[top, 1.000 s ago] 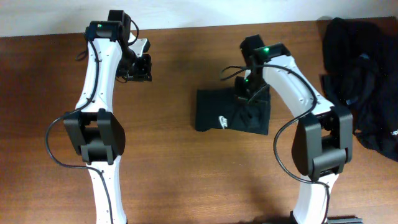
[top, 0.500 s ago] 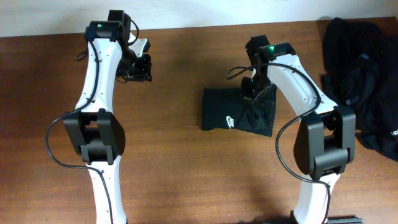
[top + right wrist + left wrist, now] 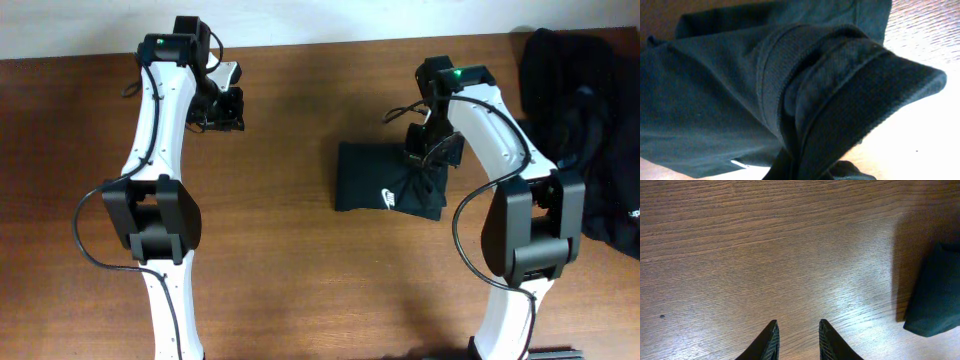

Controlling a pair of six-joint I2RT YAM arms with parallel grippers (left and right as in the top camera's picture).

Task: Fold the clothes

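A folded black garment (image 3: 385, 188) with a small white logo lies on the table, right of the middle. My right gripper (image 3: 427, 160) is shut on its upper right edge, where the cloth bunches up. In the right wrist view that pinched fold (image 3: 840, 95) fills the frame and hides the fingertips. My left gripper (image 3: 224, 110) hovers over bare wood at the back left, well away from the garment. Its fingers (image 3: 771, 341) stand a little apart with nothing between them. One corner of the black garment (image 3: 937, 292) shows at the right of the left wrist view.
A loose pile of black clothes (image 3: 585, 130) covers the table's far right side, close to the right arm's elbow. The brown wooden table (image 3: 290, 260) meets a pale wall along its back edge.
My right gripper has dragged the folded garment to the right across the table, toward the pile. The left arm has not moved.
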